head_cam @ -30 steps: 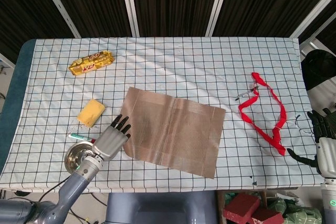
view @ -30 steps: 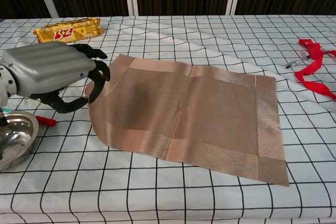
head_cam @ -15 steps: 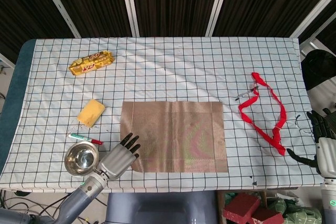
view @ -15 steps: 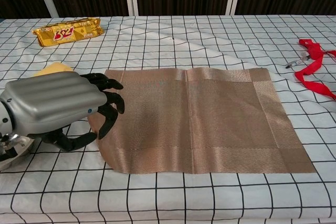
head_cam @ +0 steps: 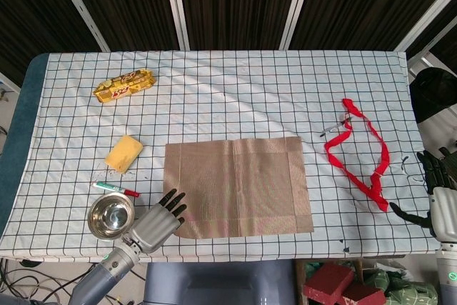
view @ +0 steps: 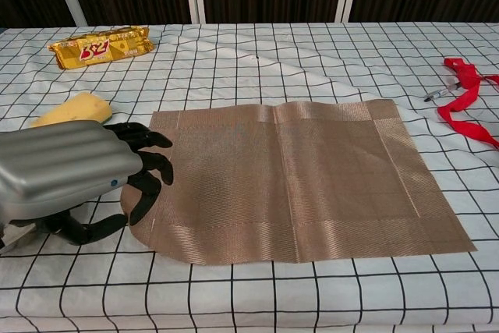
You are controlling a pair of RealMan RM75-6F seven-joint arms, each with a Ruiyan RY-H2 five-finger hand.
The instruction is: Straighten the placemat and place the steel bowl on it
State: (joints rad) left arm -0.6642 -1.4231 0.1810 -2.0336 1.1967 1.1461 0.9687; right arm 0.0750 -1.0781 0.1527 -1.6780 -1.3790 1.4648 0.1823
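Note:
The brown woven placemat (head_cam: 235, 187) (view: 296, 181) lies flat and roughly square to the table's near edge. Its near-left corner curls up slightly. My left hand (head_cam: 158, 221) (view: 70, 177) is at that corner. Its fingers (view: 144, 185) are curled over the mat's left edge and the thumb sits below, pinching it. The steel bowl (head_cam: 111, 216) stands upright on the cloth just left of that hand. In the chest view the hand hides the bowl. My right hand (head_cam: 443, 194) hangs off the table's right edge, fingers apart and holding nothing.
A yellow sponge (head_cam: 123, 153) (view: 70, 108) and a red-and-green marker (head_cam: 114, 189) lie left of the mat. A yellow snack packet (head_cam: 124, 84) (view: 97, 44) sits far left. A red ribbon (head_cam: 360, 151) (view: 468, 87) and a slim pen-like object (head_cam: 334, 130) lie right.
The mat has turned from skewed to square and slid toward the near edge. My left hand drew back toward the near edge with the mat's corner. The right hand has stayed still.

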